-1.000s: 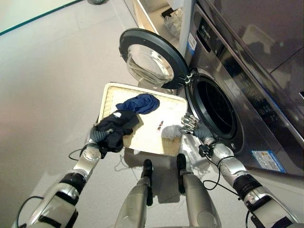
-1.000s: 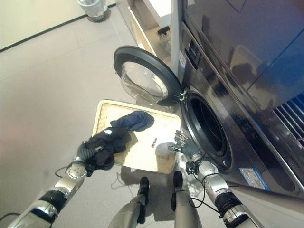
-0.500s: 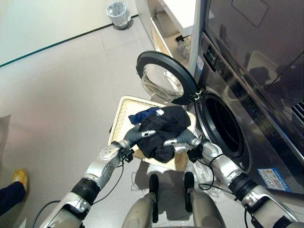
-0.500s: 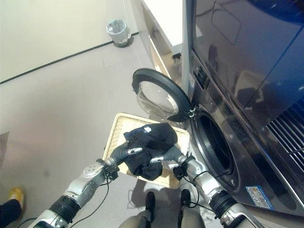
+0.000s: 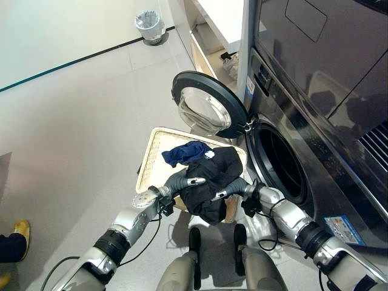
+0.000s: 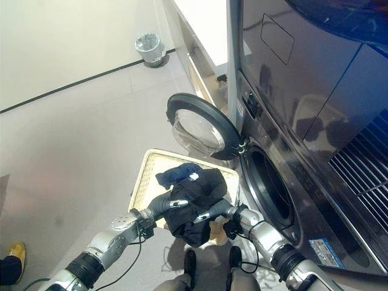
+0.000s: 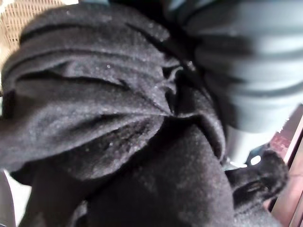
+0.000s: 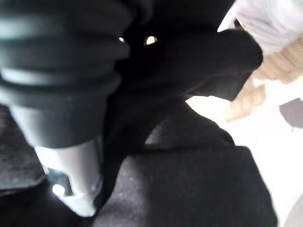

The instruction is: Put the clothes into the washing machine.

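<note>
Both arms raised over the wicker basket with the black garment bunched between them, lifted off the basket and hanging in a loose fold at the near edge. Left hand on the left flank of the bundle, silver fingers showing against the cloth; right hand on the near right, partly buried in it. Cannot tell from either wrist view whether the fingers of either hand are curled into the fabric or merely pressing flat, cloth covering them. A blue garment left in the basket at its far side. Washing machine on the right, round door swung open to the far left, drum opening dark and just right of the bundle. Best carried right as one mass, kept high enough to clear the lower rim, dangling fold gathered in first to avoid snagging, then pushed deep before letting go
</note>
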